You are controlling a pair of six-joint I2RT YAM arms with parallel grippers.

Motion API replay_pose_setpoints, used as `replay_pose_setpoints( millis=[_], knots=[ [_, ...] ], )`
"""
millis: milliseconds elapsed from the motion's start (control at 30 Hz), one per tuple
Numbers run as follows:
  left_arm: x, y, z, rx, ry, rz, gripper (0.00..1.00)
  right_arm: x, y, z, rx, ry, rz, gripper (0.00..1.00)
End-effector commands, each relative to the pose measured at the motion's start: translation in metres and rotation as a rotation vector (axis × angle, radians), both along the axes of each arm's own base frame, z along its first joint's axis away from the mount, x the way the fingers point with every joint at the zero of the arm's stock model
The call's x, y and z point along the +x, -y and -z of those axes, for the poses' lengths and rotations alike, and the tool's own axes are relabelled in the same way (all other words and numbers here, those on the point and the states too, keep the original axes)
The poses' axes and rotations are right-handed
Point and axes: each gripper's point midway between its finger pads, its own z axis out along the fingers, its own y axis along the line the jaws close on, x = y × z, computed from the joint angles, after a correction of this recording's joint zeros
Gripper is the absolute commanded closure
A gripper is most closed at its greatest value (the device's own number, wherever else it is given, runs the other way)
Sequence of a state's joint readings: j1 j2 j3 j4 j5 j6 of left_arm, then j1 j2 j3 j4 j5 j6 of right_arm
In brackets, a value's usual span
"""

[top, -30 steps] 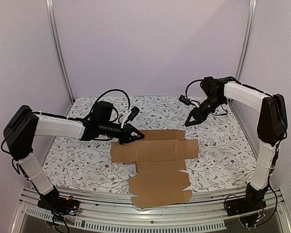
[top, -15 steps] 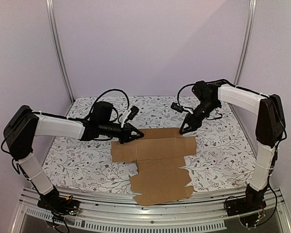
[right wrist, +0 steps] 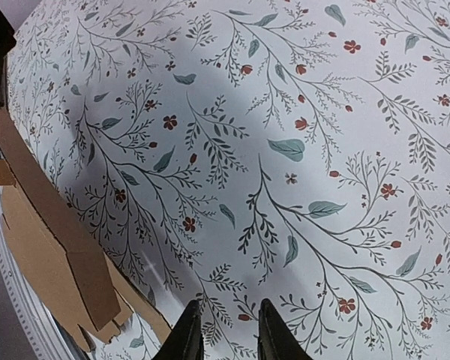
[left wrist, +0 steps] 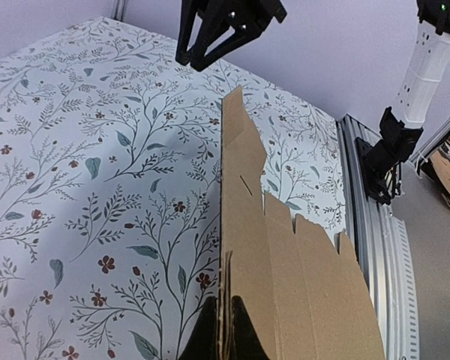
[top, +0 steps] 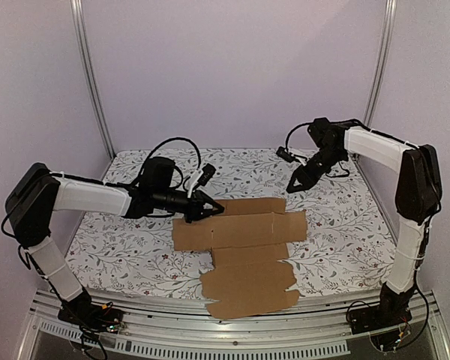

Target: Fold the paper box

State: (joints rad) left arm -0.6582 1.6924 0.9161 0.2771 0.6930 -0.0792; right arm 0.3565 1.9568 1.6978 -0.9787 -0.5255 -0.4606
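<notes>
The paper box (top: 240,251) is a flat brown die-cut sheet held up above the floral tablecloth, its front flaps reaching the near edge. My left gripper (top: 207,209) is shut on the sheet's back left edge; in the left wrist view the cardboard (left wrist: 285,255) stands pinched between the two fingertips of this gripper (left wrist: 225,334). My right gripper (top: 291,188) hovers over the cloth just beyond the sheet's far right corner. It is open by a narrow gap with nothing between the fingers. In the right wrist view this gripper (right wrist: 225,322) points at bare cloth, the paper box (right wrist: 52,232) to its left.
A slotted aluminium rail (top: 232,330) runs along the near table edge. Two metal posts (top: 94,82) (top: 379,67) rise at the back corners against purple walls. The floral cloth (top: 120,240) shows on both sides of the sheet.
The right gripper dipped toward the sheet's far right corner, then drew back up and to the right, its jaws a little narrower. The left gripper kept its hold without moving.
</notes>
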Motion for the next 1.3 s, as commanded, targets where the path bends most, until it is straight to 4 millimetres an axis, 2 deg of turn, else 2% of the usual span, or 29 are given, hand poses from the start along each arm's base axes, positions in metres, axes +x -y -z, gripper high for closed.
replay_pose_setpoints(
  millis=[0,167,400,533,700,967,1133,1267],
  knots=[
    [-0.005,0.003,-0.015,-0.035,0.042,0.008,1.00,-0.030,-0.018,0.023,-0.050,-0.048,-0.115,0.76],
    [-0.002,0.004,-0.014,-0.035,0.042,-0.003,1.00,-0.059,-0.032,0.012,0.021,-0.088,-0.239,0.75],
    [-0.006,0.006,-0.014,-0.042,0.035,0.014,1.00,-0.078,-0.039,0.001,0.093,-0.111,-0.320,0.73],
    [-0.014,0.009,-0.017,-0.060,0.035,0.054,1.00,-0.080,-0.044,0.004,0.104,-0.123,-0.330,0.65],
    [-0.027,0.015,-0.023,-0.095,0.019,0.137,1.00,-0.071,-0.050,0.006,0.114,-0.115,-0.311,0.63],
    [-0.028,0.023,-0.014,-0.104,-0.005,0.181,1.00,-0.073,-0.062,0.007,0.139,-0.130,-0.335,0.61],
    [-0.026,0.028,-0.008,-0.125,-0.029,0.194,1.00,-0.080,-0.067,0.007,0.174,-0.158,-0.359,0.68],
    [-0.023,0.030,-0.002,-0.129,-0.048,0.188,1.00,-0.088,-0.068,0.005,0.198,-0.177,-0.390,0.84]
  ],
)
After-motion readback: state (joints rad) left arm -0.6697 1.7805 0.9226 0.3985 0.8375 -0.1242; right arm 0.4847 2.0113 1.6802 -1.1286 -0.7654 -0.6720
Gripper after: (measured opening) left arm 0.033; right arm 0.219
